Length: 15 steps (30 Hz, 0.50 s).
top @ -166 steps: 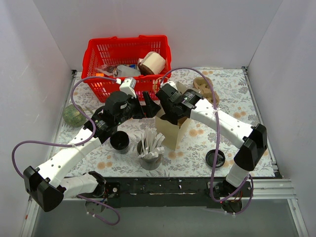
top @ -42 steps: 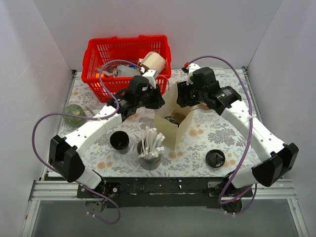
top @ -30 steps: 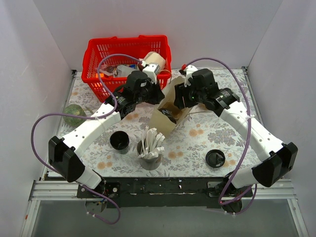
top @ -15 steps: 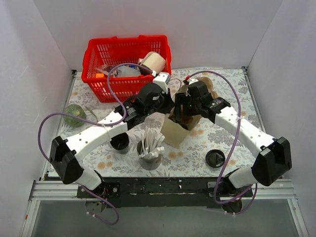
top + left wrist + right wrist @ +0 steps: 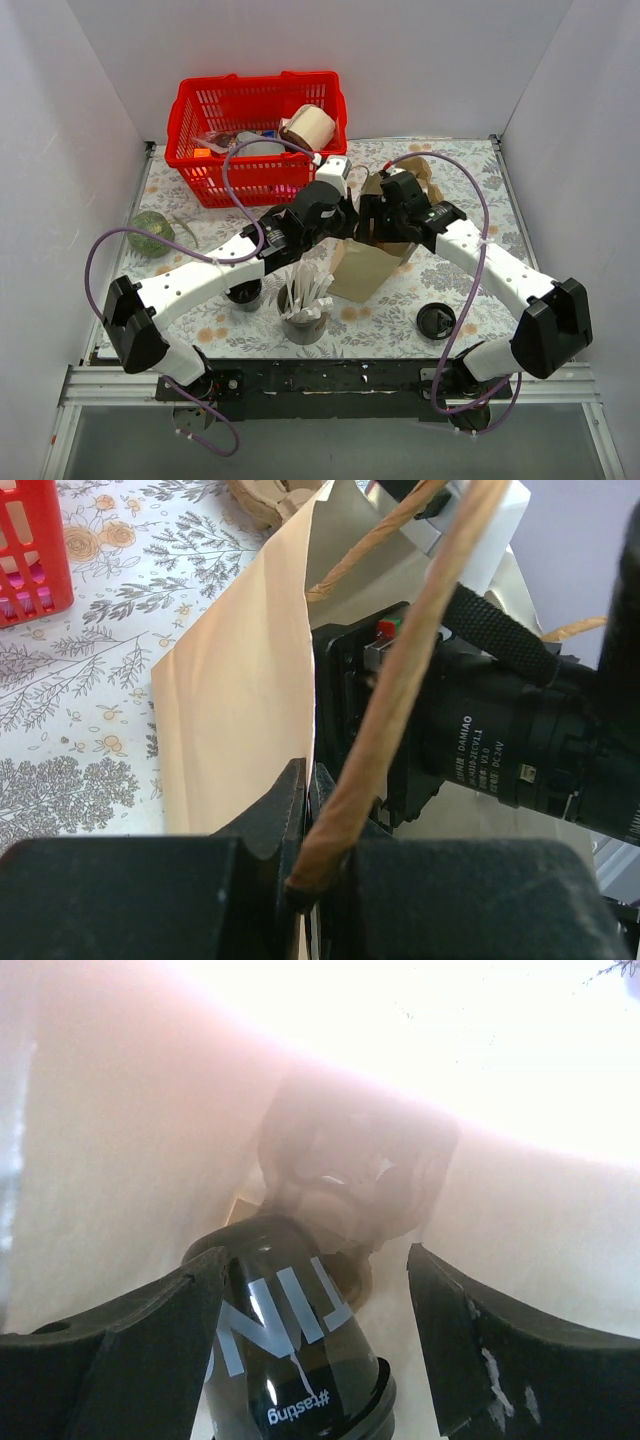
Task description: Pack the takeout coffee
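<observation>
Takeout coffee [image 5: 292, 1355]: "#tasting"; motor [image 5: 495, 742]: "DAMIAO"; left gripper [image 5: 306, 815] pinching bag [image 5: 235, 715].

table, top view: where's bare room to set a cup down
Most room: the far right corner, between the bag and the table's right edge. Smaller patches: between bag and loose lid, and between basket and green ball. Crowded at centre front, where open cup, stick holder and bag stand close.

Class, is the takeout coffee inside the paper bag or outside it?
Inside: the right wrist view shows the takeout coffee enclosed by tan walls of the paper bag.
</observation>
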{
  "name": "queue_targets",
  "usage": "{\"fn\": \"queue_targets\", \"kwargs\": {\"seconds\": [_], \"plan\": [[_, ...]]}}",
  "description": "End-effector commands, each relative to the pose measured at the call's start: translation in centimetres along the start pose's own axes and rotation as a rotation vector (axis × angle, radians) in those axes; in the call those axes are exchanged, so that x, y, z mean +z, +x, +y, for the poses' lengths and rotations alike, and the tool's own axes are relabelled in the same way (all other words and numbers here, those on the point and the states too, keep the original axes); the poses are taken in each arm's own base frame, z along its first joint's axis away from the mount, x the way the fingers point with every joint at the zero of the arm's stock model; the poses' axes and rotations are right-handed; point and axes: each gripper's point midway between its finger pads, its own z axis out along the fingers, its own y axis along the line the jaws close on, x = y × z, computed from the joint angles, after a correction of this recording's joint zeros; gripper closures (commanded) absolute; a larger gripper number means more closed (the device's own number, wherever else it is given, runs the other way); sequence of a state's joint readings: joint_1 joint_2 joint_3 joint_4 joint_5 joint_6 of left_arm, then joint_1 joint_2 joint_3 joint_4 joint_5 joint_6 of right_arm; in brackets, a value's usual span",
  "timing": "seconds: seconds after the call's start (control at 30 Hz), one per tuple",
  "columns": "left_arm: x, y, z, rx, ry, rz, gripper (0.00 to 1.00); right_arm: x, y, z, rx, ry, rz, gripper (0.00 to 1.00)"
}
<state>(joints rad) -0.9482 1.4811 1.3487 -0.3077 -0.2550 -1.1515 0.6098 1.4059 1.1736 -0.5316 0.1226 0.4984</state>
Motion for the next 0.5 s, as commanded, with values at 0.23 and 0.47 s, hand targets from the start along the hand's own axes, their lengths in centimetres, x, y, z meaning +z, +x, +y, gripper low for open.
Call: {"fn": "queue_targets", "kwargs": {"seconds": [0.23, 0.47], "plan": [[-1.6, -2.7, -3.4, -0.052, 0.1, -0.143, 1.0, 2.0, 6.9, -0.2, 0.054, -0.011, 0.231, 0.2], [-1.6, -2.1, -3.5, -0.038, 0.084, -0.147, 1.0, 2.4, 8.0, 0.0, 0.045, -0.013, 0.27, 0.33]]}}
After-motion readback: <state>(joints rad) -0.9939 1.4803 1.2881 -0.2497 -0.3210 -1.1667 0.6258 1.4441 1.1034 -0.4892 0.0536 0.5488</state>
